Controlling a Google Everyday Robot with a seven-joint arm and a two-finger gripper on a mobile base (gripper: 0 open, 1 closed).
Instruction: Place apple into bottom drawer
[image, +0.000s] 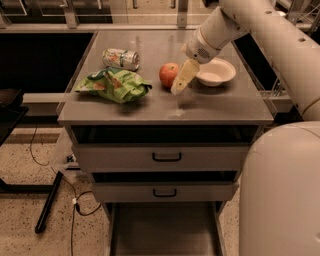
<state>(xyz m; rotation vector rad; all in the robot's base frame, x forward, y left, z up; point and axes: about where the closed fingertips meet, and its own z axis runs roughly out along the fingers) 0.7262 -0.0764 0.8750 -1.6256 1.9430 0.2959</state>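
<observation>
The cabinet top (165, 107) bore four items: the can (121, 58) at rear left, the bag (114, 84) in front of it, the apple (168, 74) near centre to the right of the bag, and the bowl (216, 72) right of the apple. The gripper (180, 82) hung just right of the apple, between it and the bowl. Below the top sat the upper drawer (165, 157), then the middle drawer (162, 192). The bottom drawer (162, 230) stood pulled out beneath both.
</observation>
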